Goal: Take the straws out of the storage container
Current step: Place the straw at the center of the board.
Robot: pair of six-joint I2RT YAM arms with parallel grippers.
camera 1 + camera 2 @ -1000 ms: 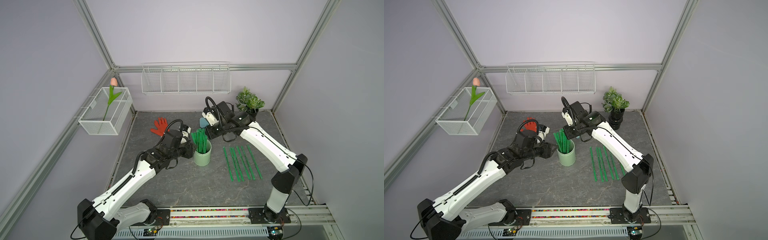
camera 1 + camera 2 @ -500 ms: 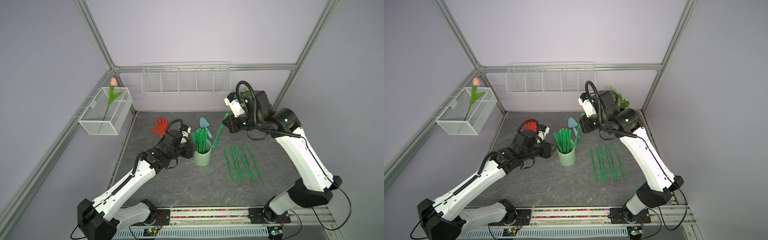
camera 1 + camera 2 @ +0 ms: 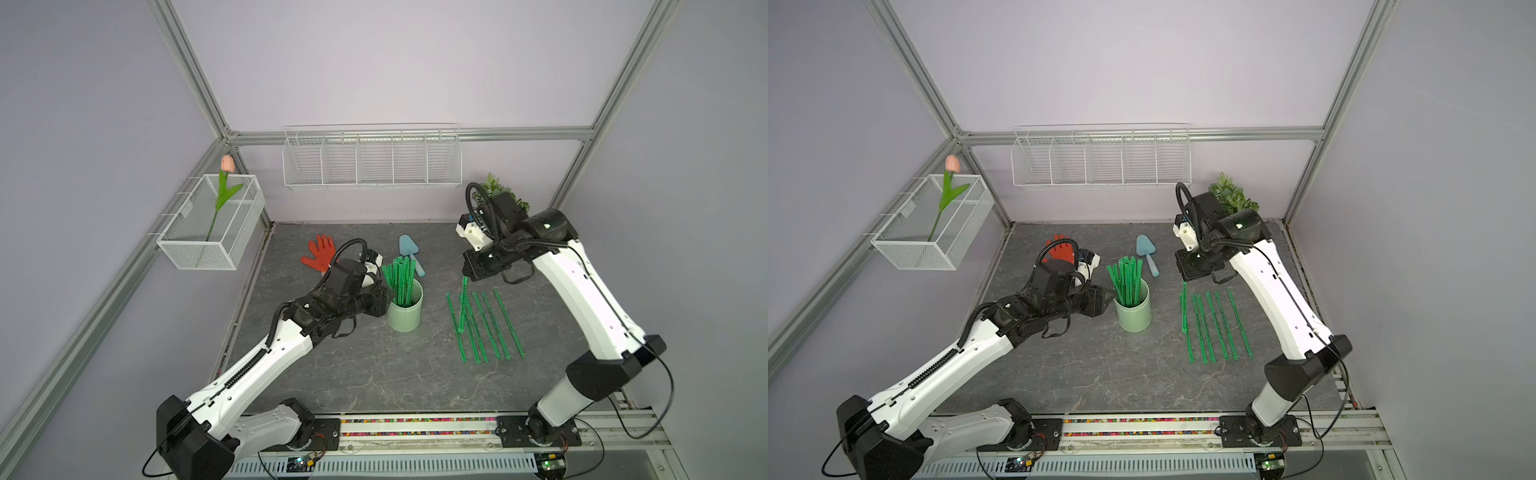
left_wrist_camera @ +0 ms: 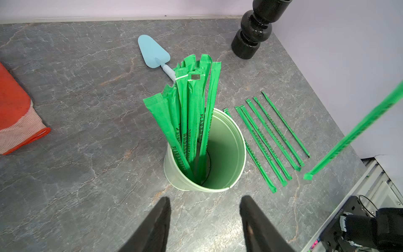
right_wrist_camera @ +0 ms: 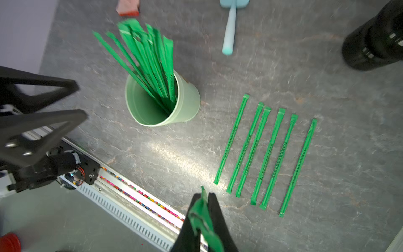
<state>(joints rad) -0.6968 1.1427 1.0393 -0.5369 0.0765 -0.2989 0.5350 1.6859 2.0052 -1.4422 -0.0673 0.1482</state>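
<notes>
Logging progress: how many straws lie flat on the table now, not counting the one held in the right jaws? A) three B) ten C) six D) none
C: the right wrist view shows six straws lying in a row beside the storage container; a seventh straw is pinched in the jaws of the right gripper.

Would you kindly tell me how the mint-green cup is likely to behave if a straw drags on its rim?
The cup looks thin-walled and tall for its base, so probably light and apt to tip. The straws inside lean to one side, which may add to that. The left gripper stands open beside it, apparently not touching, so likely braces little.
</notes>
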